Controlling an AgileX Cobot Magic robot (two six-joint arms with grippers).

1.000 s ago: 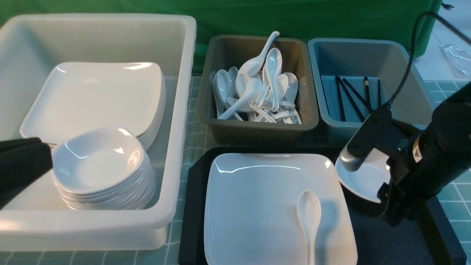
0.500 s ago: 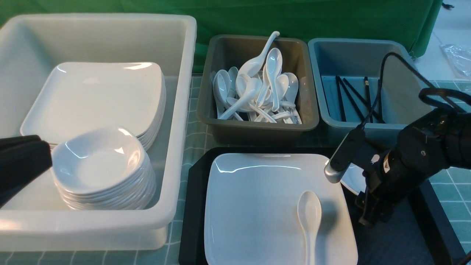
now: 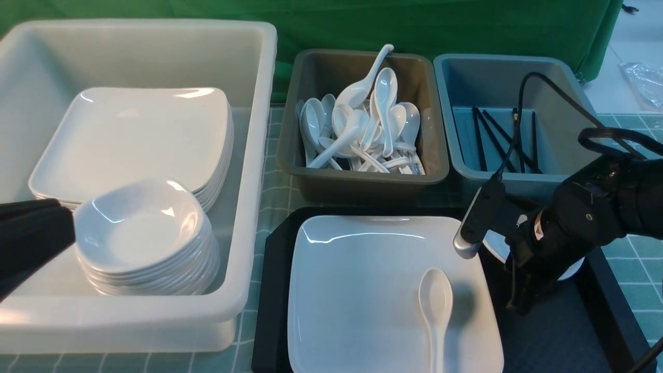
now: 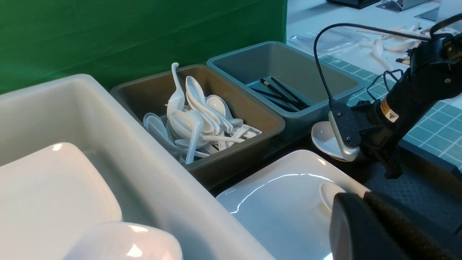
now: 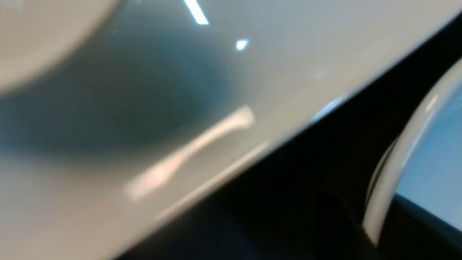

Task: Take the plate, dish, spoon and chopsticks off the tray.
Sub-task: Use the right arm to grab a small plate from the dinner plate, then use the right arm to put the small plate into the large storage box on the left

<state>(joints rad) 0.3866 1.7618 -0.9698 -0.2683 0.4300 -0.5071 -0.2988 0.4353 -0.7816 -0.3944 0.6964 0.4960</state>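
The black tray [image 3: 274, 290] holds the large white plate [image 3: 362, 290], and the white spoon [image 3: 435, 305] lies on the plate's right side. At the tray's far right corner sits the small white dish [image 3: 574, 269], mostly hidden by my right arm. My right gripper [image 3: 518, 303] points down at the dish. The right wrist view shows the dish's rim [image 5: 397, 159] between the dark fingers of that gripper [image 5: 373, 231]. My left gripper [image 3: 67, 223] hovers shut and empty over the white tub. Black chopsticks [image 3: 497, 140] lie in the blue tub; none shows on the tray.
A big white tub [image 3: 248, 155] at the left holds stacked square plates [image 3: 134, 134] and stacked small dishes [image 3: 145, 233]. Behind the tray stand a grey tub [image 3: 362, 181] of white spoons and a blue tub [image 3: 466, 171]. A cable loops above my right arm.
My right arm swung left and lower onto the dish, and its jaws are closing on the rim. The left arm stayed put.
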